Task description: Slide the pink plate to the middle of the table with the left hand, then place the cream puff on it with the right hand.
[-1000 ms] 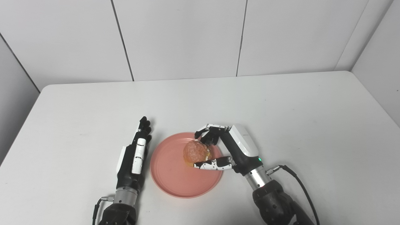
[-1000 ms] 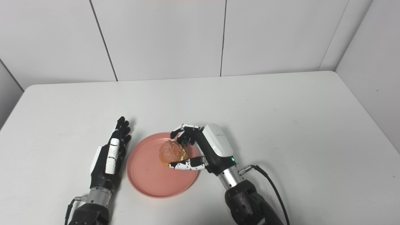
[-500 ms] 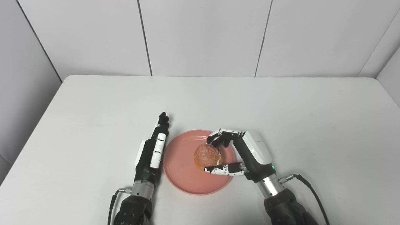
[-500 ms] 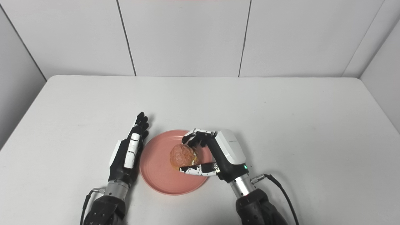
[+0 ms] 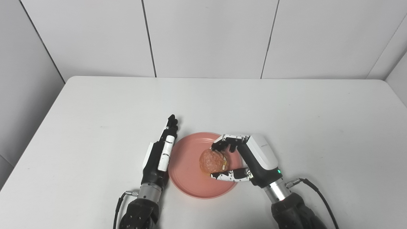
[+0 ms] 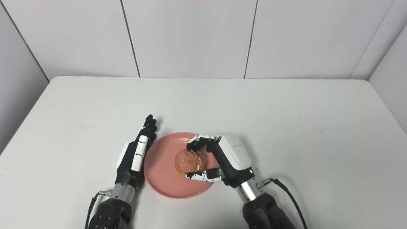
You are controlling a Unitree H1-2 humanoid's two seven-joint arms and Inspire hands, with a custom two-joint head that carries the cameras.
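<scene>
My right hand (image 5: 246,159) clasped the cream puff (image 5: 212,161) over the pink plate (image 5: 187,178) (ready to release); left hand (image 5: 159,154) stood on its edge, empty, beside its rim.

White table (image 5: 286,108); pale panelled walls (image 5: 206,35) behind, dark seams between panels.

plate (image 5: 184,173): pink | cream puff (image 5: 211,160): golden-brown | table (image 5: 286,111): white | hands: black-and-white
</scene>
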